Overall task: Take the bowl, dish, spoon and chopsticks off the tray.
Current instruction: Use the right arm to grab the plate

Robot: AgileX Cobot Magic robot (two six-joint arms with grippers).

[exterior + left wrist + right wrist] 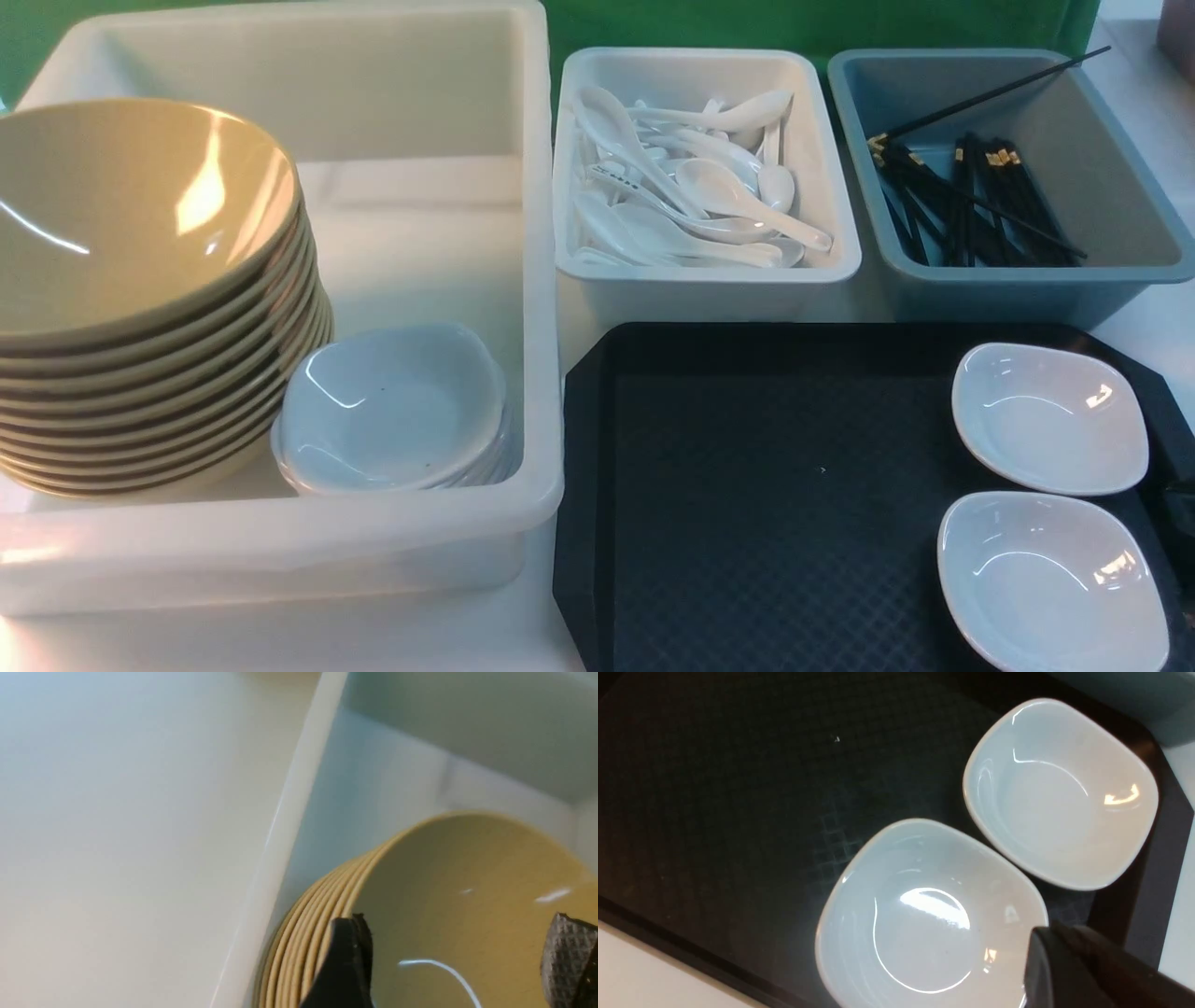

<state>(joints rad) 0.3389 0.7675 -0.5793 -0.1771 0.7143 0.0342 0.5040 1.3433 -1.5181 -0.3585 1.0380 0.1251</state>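
The black tray (747,485) holds two white dishes, a far one (1047,417) and a near one (1050,579). No bowl, spoon or chopsticks lie on it. The top mustard-yellow bowl (131,205) sits on a stack of bowls in the big white bin (537,280). In the left wrist view my left gripper (460,945) is open just above that bowl (467,896), one finger at its rim, one over its inside, and holds nothing. My right gripper (1041,947) is shut and empty, hanging over the edge of the near dish (924,914), beside the far dish (1059,793).
A stack of white dishes (392,411) sits beside the bowls in the big bin. Behind the tray, a white bin (700,271) holds several spoons (709,187) and a blue-grey bin (1120,261) holds several chopsticks (971,196).
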